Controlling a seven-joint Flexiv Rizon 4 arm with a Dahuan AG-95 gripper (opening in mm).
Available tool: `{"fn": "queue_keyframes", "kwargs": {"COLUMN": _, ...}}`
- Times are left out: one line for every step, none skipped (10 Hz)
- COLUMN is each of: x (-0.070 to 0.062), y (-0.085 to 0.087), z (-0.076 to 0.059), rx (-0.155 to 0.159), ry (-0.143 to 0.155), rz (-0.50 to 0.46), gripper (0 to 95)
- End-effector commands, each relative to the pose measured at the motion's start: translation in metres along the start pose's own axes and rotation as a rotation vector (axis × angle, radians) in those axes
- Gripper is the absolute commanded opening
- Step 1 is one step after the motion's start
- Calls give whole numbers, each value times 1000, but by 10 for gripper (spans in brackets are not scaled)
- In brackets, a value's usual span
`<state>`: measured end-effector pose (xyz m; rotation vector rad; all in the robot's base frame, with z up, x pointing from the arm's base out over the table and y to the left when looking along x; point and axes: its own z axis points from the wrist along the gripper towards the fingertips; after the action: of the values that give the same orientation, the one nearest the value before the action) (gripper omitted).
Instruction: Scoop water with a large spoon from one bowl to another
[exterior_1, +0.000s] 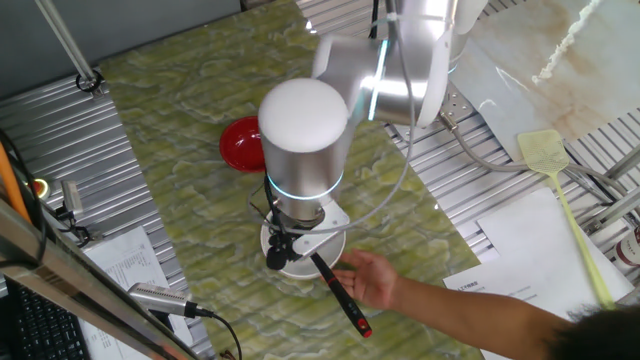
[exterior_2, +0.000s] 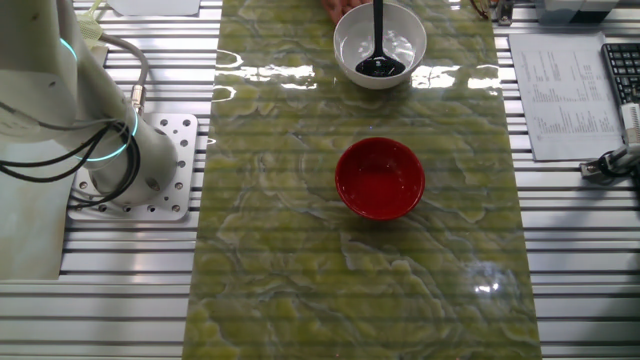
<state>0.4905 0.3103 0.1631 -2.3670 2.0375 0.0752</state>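
Observation:
The white bowl (exterior_2: 345, 45) stands at the far end of the green mat; in one fixed view only its rim (exterior_1: 297, 268) shows under my arm (exterior_1: 303, 130). The black ladle's scoop (exterior_2: 380, 67) rests inside the white bowl. Its handle (exterior_1: 333, 284) slants out over the rim and ends in a red tip (exterior_1: 364, 329). A person's hand (exterior_1: 378, 280) is right beside the handle. The red bowl (exterior_2: 380, 178) stands mid-mat, apart from the white bowl, and is partly hidden behind my arm in one fixed view (exterior_1: 238, 144). My gripper's fingers show in only one view.
My arm's base (exterior_2: 130, 170) is bolted left of the mat. Papers (exterior_2: 560, 90) and a keyboard (exterior_2: 622, 70) lie to the right. A yellow fly swatter (exterior_1: 560, 190) lies on the grooved table. The person's forearm (exterior_1: 480, 315) reaches in over the mat's corner.

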Motion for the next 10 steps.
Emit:
{"fn": "queue_keyframes", "kwargs": {"x": -25, "y": 3, "z": 9, "rx": 14, "ry": 24, "rz": 118, "gripper": 190}}
{"fn": "queue_keyframes", "kwargs": {"x": -33, "y": 6, "z": 13, "rx": 16, "ry": 10, "rz": 92, "gripper": 190}}
{"fn": "queue_keyframes", "kwargs": {"x": -36, "y": 7, "z": 16, "rx": 20, "ry": -15, "rz": 72, "gripper": 190}}
{"fn": "queue_keyframes", "kwargs": {"x": -36, "y": 8, "z": 20, "rx": 25, "ry": -33, "rz": 65, "gripper": 190}}
{"fn": "queue_keyframes", "kwargs": {"x": -29, "y": 7, "z": 22, "rx": 22, "ry": -31, "rz": 65, "gripper": 190}}
{"fn": "queue_keyframes", "kwargs": {"x": -26, "y": 6, "z": 21, "rx": 17, "ry": -12, "rz": 51, "gripper": 190}}
{"fn": "queue_keyframes", "kwargs": {"x": -26, "y": 6, "z": 21, "rx": 16, "ry": 9, "rz": 43, "gripper": 190}}
{"fn": "queue_keyframes", "kwargs": {"x": -26, "y": 6, "z": 21, "rx": 21, "ry": 6, "rz": 21, "gripper": 190}}
{"fn": "queue_keyframes", "kwargs": {"x": -26, "y": 6, "z": 21, "rx": 22, "ry": 5, "rz": 2, "gripper": 190}}
{"fn": "queue_keyframes", "kwargs": {"x": -26, "y": 6, "z": 21, "rx": 25, "ry": 8, "rz": -9, "gripper": 190}}
